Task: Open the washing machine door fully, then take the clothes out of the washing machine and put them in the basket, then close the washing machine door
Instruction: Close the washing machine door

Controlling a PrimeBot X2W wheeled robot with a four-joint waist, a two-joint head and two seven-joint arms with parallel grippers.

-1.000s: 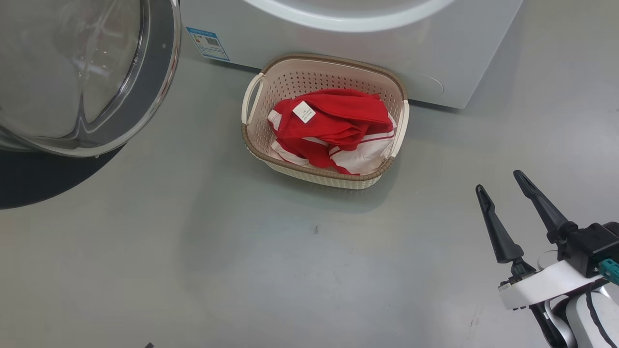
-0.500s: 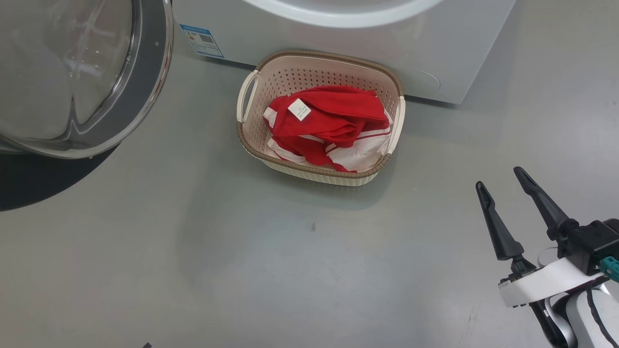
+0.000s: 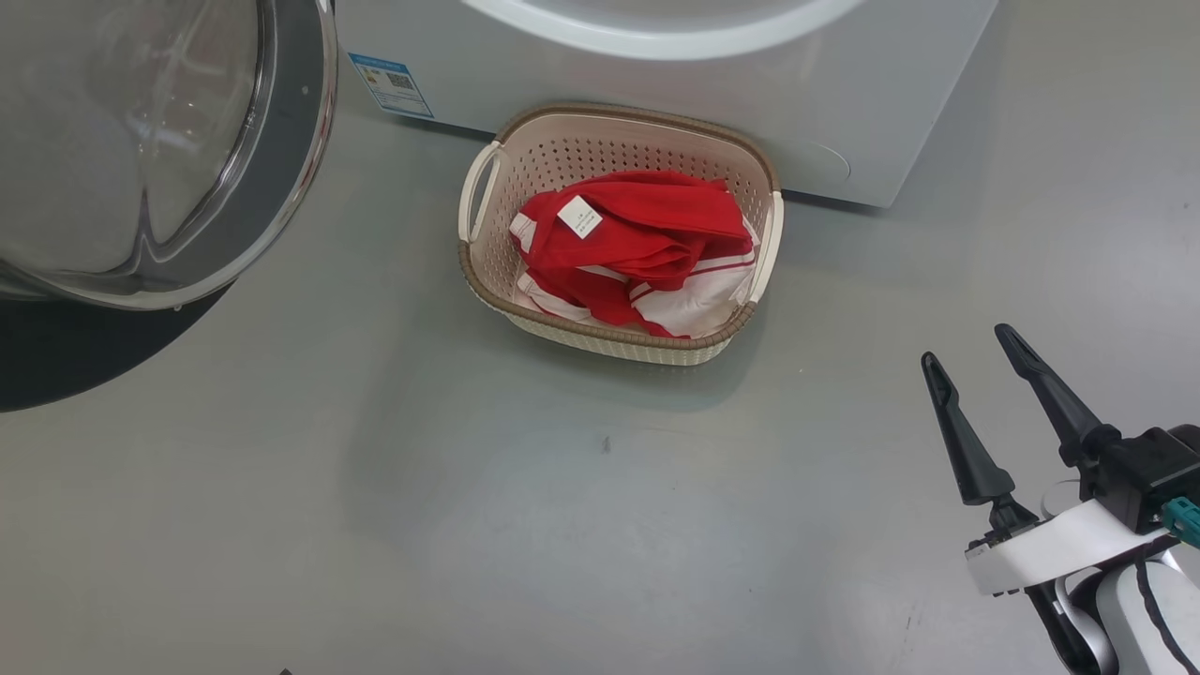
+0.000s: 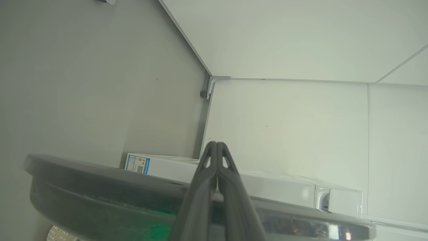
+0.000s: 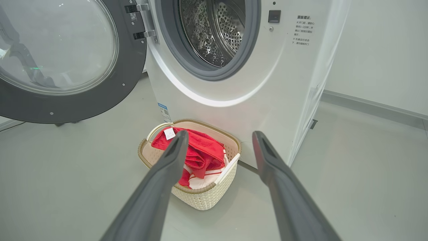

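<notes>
Nearest the camera, the right gripper [image 3: 966, 345] hangs above the bare grey floor [image 3: 375, 525] with its two dark fingers spread wide and nothing between them; its arm is cut off at the frame's corner. Past it stands one basket [image 3: 600, 330], on the floor and close against the front of the washing machine [image 3: 844, 94]. The clothes [image 3: 647, 234] lie heaped inside the basket, red with white stripes and one white label tag [image 3: 579, 217] on top (the heap is too bundled to count the garments). Both of the basket's loop handles show.

The right wrist view looks beyond the basket [image 5: 200, 197] into the drum [image 5: 214, 30], of which only the lower part is in frame. The washing machine door [image 5: 127, 83] stands swung open to the side, its far edge cut off.

The left gripper [image 4: 216, 144] is clenched, fingers pressed together on nothing, just over the door's dark rim [image 4: 100, 177], which is blurred.
</notes>
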